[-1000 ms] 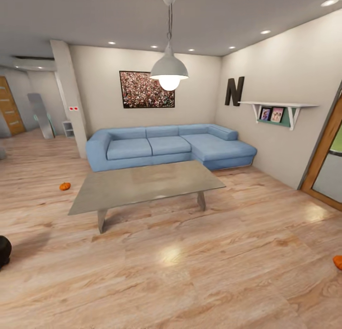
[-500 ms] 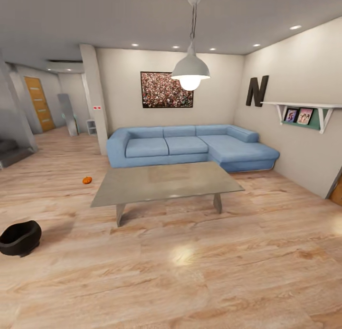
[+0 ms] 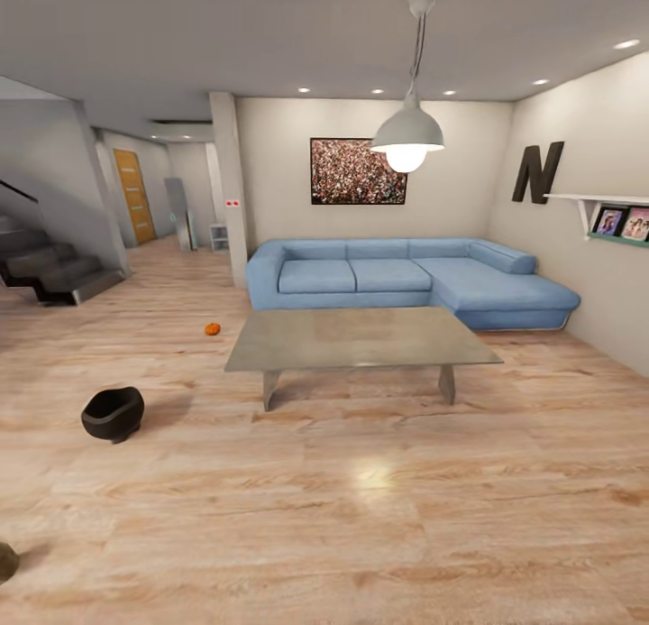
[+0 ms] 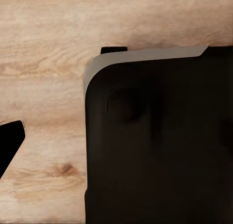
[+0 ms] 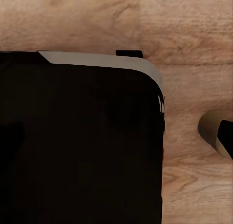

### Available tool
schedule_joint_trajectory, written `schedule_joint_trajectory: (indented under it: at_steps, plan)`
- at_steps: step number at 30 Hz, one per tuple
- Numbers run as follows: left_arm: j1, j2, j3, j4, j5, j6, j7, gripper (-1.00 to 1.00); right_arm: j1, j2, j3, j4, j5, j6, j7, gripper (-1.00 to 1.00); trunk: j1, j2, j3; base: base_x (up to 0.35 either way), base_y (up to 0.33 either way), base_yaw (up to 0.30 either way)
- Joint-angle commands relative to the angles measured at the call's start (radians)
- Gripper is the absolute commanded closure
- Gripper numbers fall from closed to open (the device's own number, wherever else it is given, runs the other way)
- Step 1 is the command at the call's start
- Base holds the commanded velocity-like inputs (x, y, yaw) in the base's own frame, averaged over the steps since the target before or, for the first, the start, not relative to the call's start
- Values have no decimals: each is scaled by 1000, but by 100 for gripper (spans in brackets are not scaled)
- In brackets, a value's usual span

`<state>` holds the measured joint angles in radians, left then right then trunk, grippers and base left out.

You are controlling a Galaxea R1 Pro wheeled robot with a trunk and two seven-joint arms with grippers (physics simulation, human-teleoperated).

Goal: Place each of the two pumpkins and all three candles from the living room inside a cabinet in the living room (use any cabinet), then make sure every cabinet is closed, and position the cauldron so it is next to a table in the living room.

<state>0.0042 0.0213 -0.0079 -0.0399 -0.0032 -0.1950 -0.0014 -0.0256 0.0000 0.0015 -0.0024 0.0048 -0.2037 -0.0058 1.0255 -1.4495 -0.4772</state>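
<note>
One small orange pumpkin (image 3: 212, 328) lies on the wood floor, left of the table and in front of the sofa's left end. The black cauldron (image 3: 113, 413) sits on the floor nearer to me on the left, well apart from the table. The low grey-topped table (image 3: 361, 338) stands mid-room in front of the blue sofa (image 3: 410, 278). One candle is partly in view at the lower left edge; the cabinet is out of view. Both wrist views look down at a dark part of the robot's body (image 4: 160, 141) (image 5: 80, 141) over the wooden floor.
Dark stairs (image 3: 50, 269) rise at the far left, beside a hallway with an orange door (image 3: 133, 197). A pillar (image 3: 230, 188) stands left of the sofa. A pendant lamp (image 3: 407, 138) hangs over the table. A candle shows at the lower left edge.
The camera has swung left, so the room has shifted right in the picture. The cauldron has come fully into view, the stairs appeared, and the pumpkin at the right edge has left the picture.
</note>
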Motion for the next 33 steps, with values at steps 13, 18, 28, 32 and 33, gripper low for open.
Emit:
schedule_joint_trajectory:
  at_steps: [13,18,28,32,33]
  plan:
    - [0,4,1,-1,-5,-1,0,-100,-1,0,0,1,1,-3,0,-100,-1,-1,-1,66,149,244]
    - [0,4,0,-1,-6,-1,0,-100,-1,0,0,1,0,-3,0,-100,-1,-1,-1,273,199,244]
    - [0,5,-1,-1,-7,-1,0,-100,-1,0,0,1,-3,-3,0,-100,-1,-1,-1,275,114,244]
    - [0,5,-1,-1,-7,-1,0,-100,-1,1,0,1,-3,-3,0,-100,-1,-1,-1,288,6,244]
    - [0,6,0,-1,-7,-1,0,-100,-1,1,0,1,-2,-3,0,-100,-1,-1,-1,299,1,244]
